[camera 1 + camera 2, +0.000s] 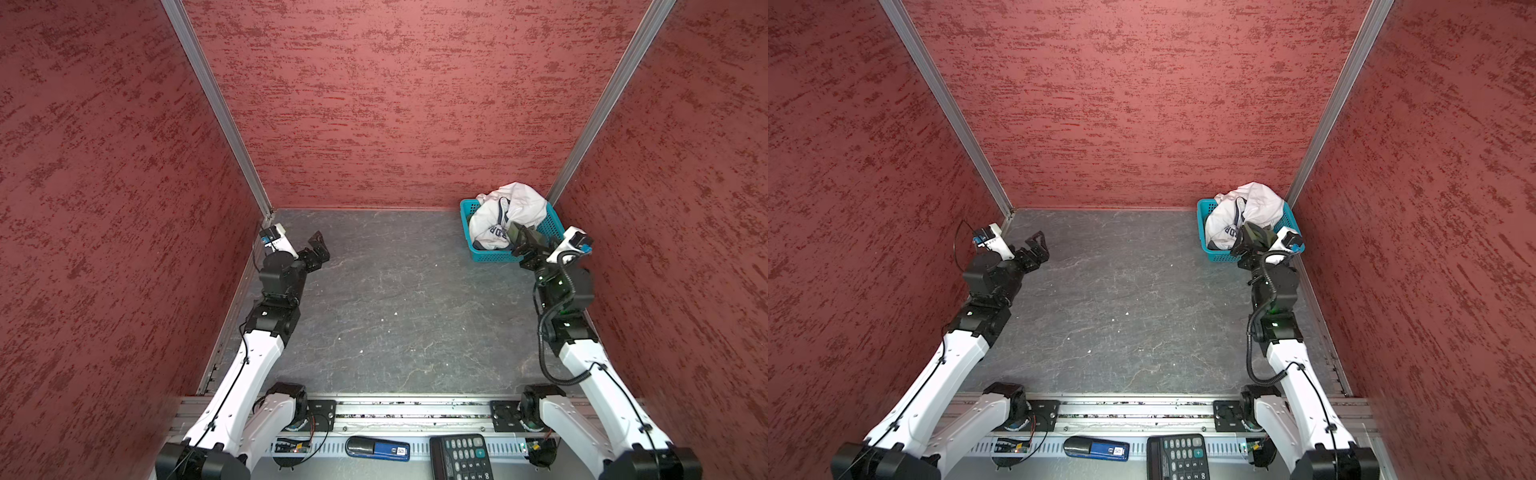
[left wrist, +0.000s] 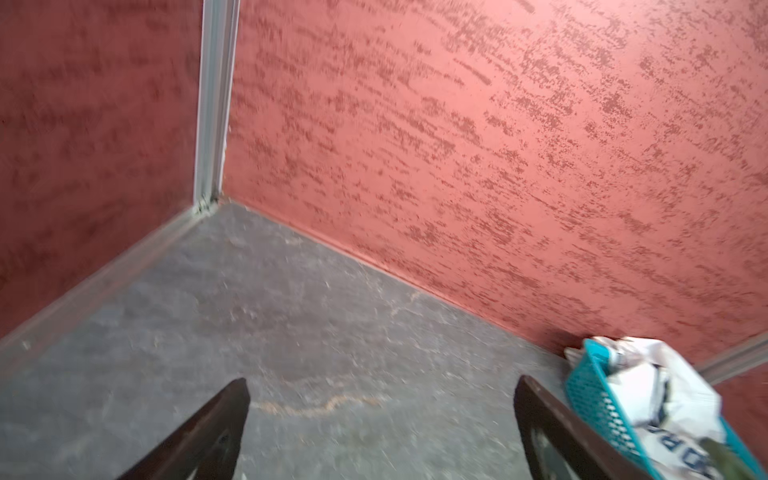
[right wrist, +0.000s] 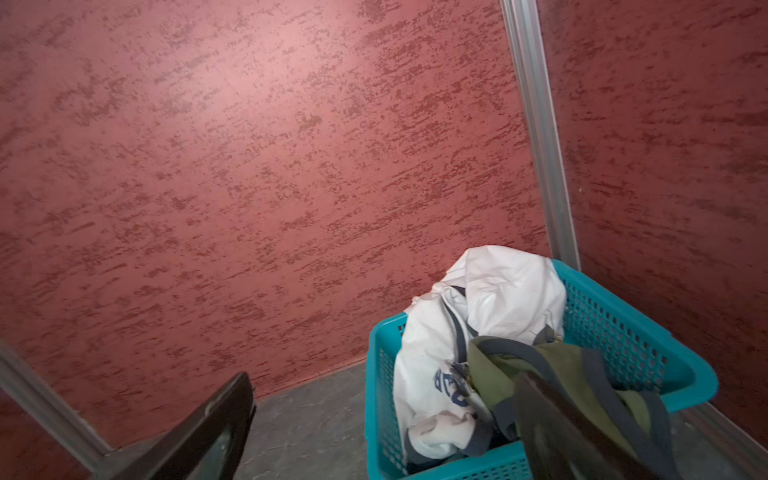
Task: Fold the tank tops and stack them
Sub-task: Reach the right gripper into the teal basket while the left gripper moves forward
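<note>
Cloth tank tops (image 1: 509, 212), plastic basket (image 1: 492, 257)

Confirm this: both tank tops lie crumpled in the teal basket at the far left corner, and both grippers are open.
Wrong corner: both top views show the teal basket at the far right. The white tank top and olive tank top do lie crumpled in it, and the left gripper and right gripper are open.
</note>
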